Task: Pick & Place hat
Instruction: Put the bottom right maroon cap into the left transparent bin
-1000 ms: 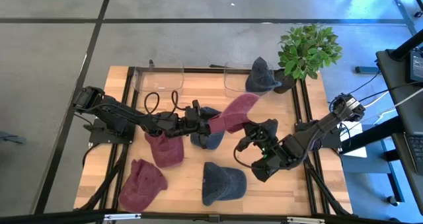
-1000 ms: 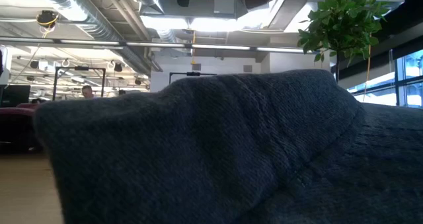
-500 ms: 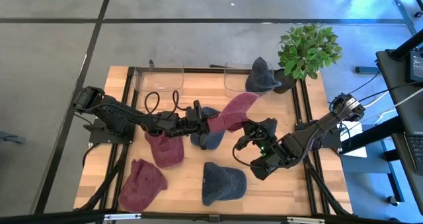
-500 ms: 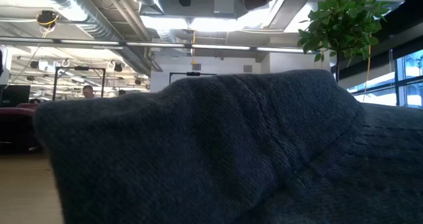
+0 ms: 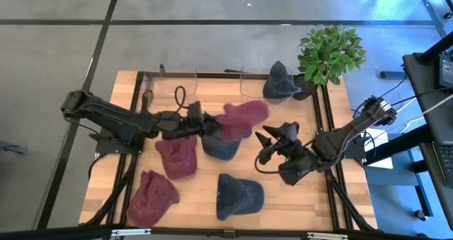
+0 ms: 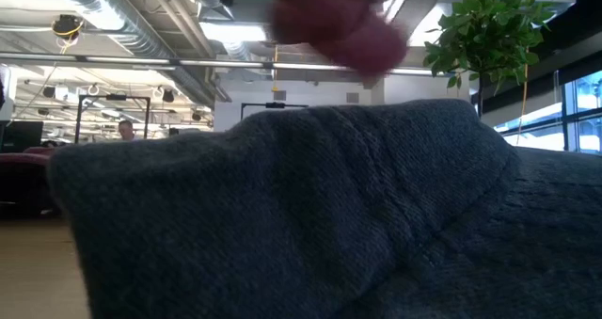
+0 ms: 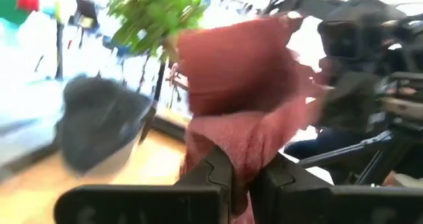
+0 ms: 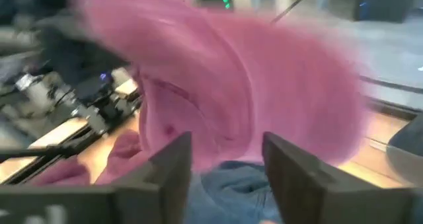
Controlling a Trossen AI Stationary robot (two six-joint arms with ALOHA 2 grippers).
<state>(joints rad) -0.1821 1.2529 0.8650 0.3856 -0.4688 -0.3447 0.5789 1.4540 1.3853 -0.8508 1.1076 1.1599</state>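
Now the left gripper [image 5: 207,124] is clamped on the edge of a maroon hat [image 5: 241,118], which hangs in the air over the middle of the wooden table [image 5: 290,204]; in the left wrist view the dark fingers [image 7: 215,174] are pressed together with the red knit [image 7: 244,98] bunched between them; the cloth is blurred in every view. Taking that held hat as the landmark: a dark blue hat [image 5: 221,146] lies on the table just under it; the right gripper [image 5: 272,142] sits just beside it on the right arm's side, fingers spread apart and holding nothing, and the right wrist view shows the pink-red cloth [image 8: 251,85] beyond its two separated fingers [image 8: 173,161]; a second maroon hat [image 5: 177,157] lies on the left arm's side, with a third [image 5: 152,195] farther toward the near edge; another blue hat [image 5: 238,195] lies nearer the front edge; a further blue hat [image 5: 279,82] rests at the far edge, next to a potted plant [image 5: 329,52].
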